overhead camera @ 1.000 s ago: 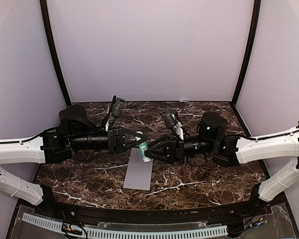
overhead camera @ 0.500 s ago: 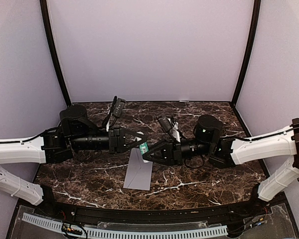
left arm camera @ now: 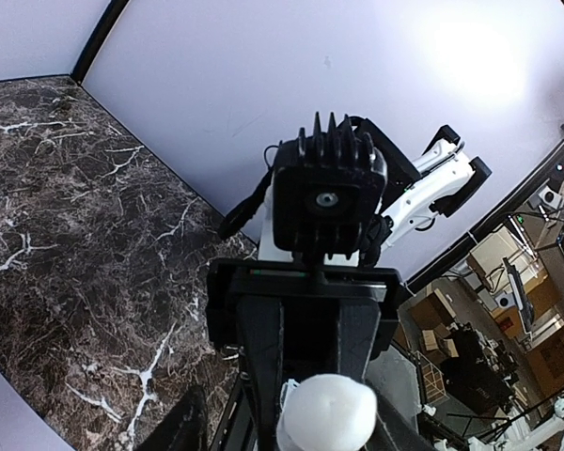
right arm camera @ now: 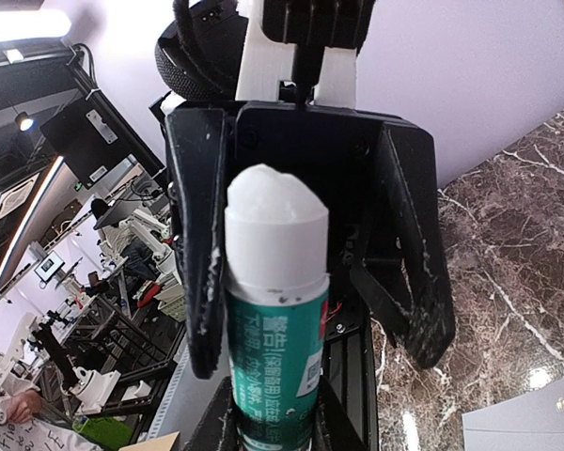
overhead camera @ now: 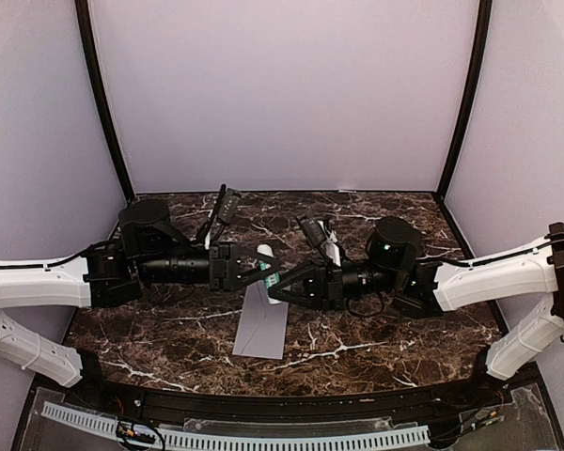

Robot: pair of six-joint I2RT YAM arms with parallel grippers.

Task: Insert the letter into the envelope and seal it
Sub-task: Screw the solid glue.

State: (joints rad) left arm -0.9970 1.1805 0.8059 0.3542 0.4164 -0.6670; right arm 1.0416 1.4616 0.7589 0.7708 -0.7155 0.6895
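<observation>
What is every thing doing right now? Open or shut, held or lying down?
Envelope, lying flat on the table; flap open or shut, can't tell.
Glue stick, held up off the table; cap on or off, can't tell.
Right gripper, shut on the glue stick.
Left gripper, open, fingers either side of the stick's white end.

Dark veined marble tabletop (overhead camera: 385,343) spreads beneath the jaws; plain lilac walls (overhead camera: 282,94) rise behind them, black corner posts (overhead camera: 101,103) either side, bright glare (left arm camera: 475,56) overhead.
</observation>
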